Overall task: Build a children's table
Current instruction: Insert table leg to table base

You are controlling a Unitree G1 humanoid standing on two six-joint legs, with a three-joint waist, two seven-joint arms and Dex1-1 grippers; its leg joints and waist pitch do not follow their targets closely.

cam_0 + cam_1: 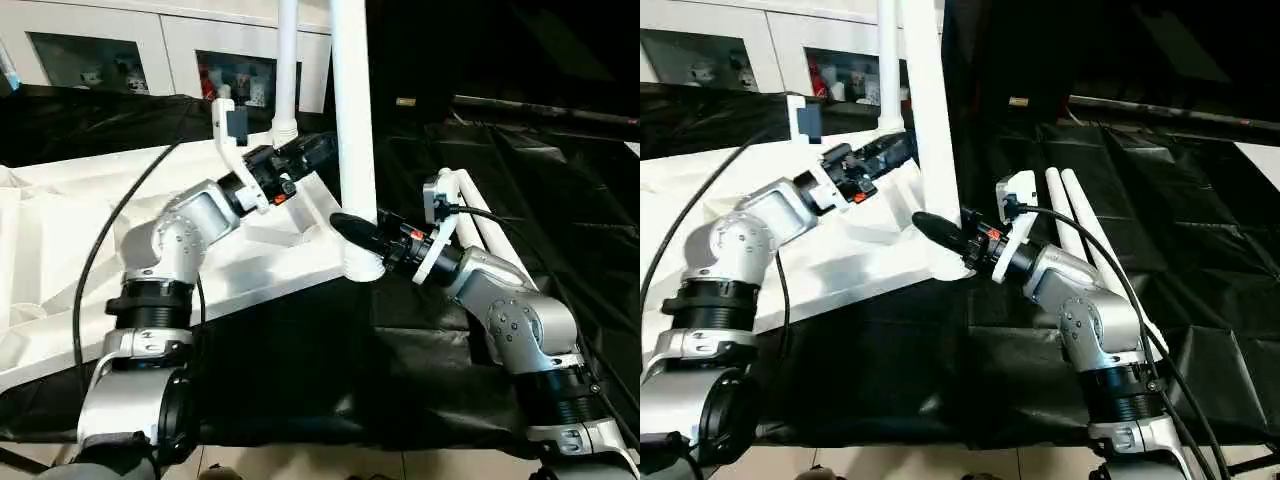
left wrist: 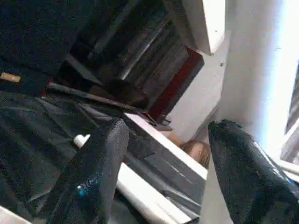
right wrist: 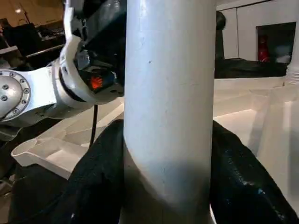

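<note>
While the tabletop [image 1: 60, 215] lies upside down on the black counter [image 1: 300, 380], sockets facing up, the right tool [image 1: 362, 238] is clenched on a leg [image 1: 352, 120] low down, close above the near corner socket [image 1: 362, 266]. The right wrist view shows a black finger [image 3: 100, 177] on each side of the tube, pressed against it. Gripping low probably gives control over the leg's foot as it seats; the leg stands roughly upright, so the step in hand looks like pushing or steadying it in the socket. Whether it is fully home cannot be told.

The left tool [image 1: 318, 152] sits just past that leg on its far side, fingers [image 2: 93, 172] spread apart with nothing between them; one finger is just beside the tube, contact unclear. It likely waits as a brace against tipping.

A second leg [image 1: 286, 70] stands upright beyond the left tool, in a far socket, so that corner looks done. Two spare legs [image 1: 485, 215] lie side by side on the counter behind the right tool's wrist, within reach for later corners.

Risk: the tall leg could lean if let go before it locks.
</note>
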